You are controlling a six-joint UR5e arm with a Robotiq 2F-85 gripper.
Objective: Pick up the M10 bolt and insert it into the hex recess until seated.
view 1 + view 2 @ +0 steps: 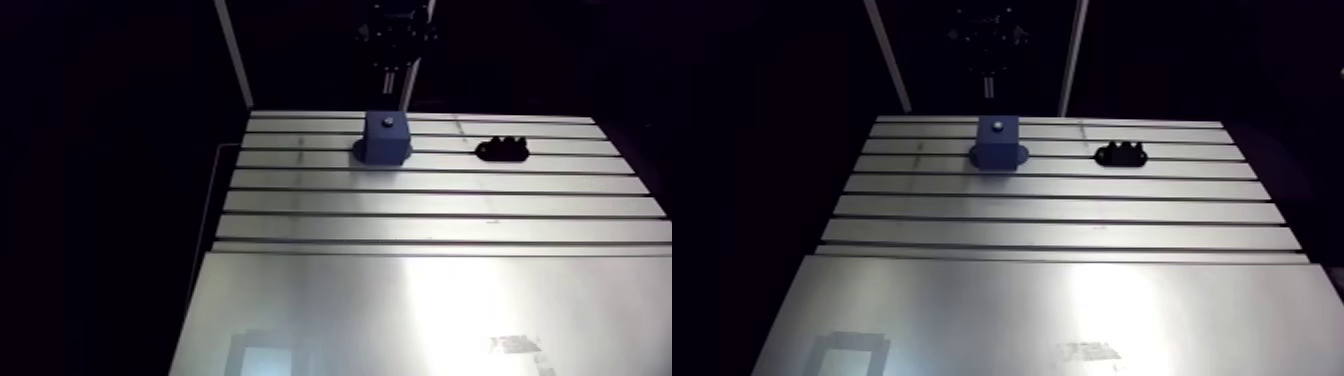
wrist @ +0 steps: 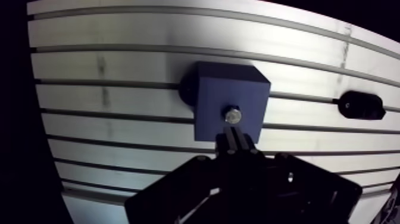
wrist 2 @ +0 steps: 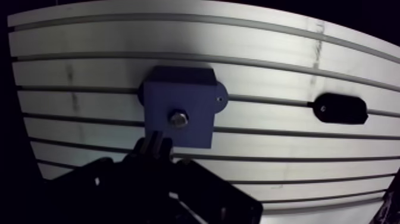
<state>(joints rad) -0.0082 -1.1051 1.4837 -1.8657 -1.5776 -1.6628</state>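
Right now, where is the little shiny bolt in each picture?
Arm view: the bolt is a small pale dot on top of the blue block, near the far edge of the table.
Wrist view: the bolt sits in the block's top face, seen from above.
Shared landmark: the black piece beside the block, in both views.

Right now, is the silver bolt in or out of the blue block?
In: the small silver bolt sits in the square blue block's top face.

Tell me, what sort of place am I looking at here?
Probably a robotics lab bench: a slotted aluminium table, a blue block with a bolt in its top, and a robot gripper close to it.
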